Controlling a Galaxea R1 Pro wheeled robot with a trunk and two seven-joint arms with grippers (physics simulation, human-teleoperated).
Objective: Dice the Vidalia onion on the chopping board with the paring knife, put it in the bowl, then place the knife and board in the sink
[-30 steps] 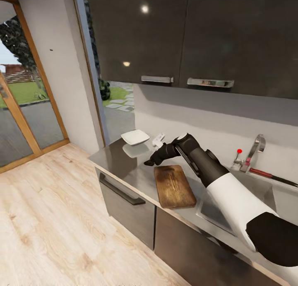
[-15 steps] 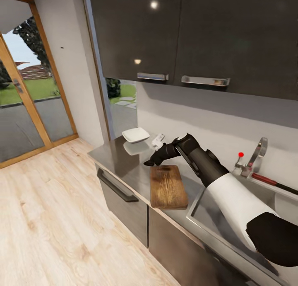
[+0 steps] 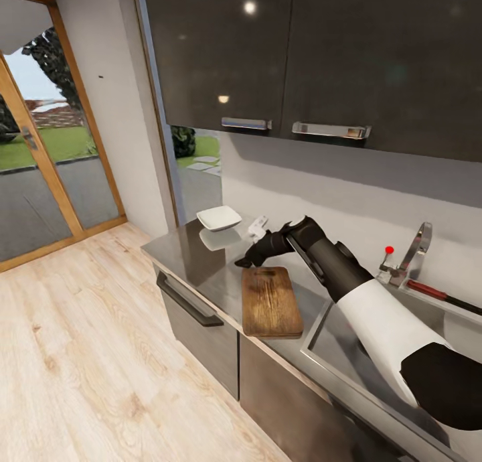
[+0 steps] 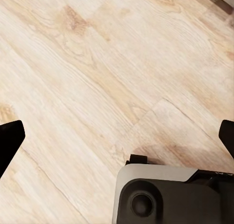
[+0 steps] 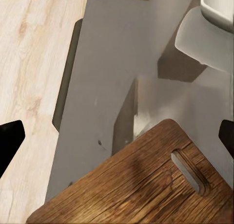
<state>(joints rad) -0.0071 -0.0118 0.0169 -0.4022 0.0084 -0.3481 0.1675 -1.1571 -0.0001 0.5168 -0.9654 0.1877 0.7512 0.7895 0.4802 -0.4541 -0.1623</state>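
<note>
The dark wooden chopping board [image 3: 269,301] lies on the grey countertop [image 3: 194,261], its slot handle hole [image 5: 190,171] at the far end. My right gripper [image 3: 249,261] hovers open just above that far end, holding nothing; in the right wrist view the right gripper [image 5: 119,138] has its fingertips wide apart over board [image 5: 146,185] and countertop [image 5: 107,87]. The white bowl [image 3: 219,217] stands beyond, near the counter's end. The paring knife [image 3: 426,289] lies on the ledge behind the sink [image 3: 320,328]. The Vidalia onion is out of view. My left gripper [image 4: 119,139] hangs open over the floor.
A chrome faucet [image 3: 416,248] with a red-tipped lever [image 3: 388,250] stands behind the sink. The small white shape by the wall is part of my right gripper. Dark wall cabinets [image 3: 301,53] hang overhead. Light wood floor [image 3: 80,355] and a glass door [image 3: 40,161] are at the left.
The camera has swung, shifting the whole picture. My right gripper stays over the board's far end, having moved only slightly.
</note>
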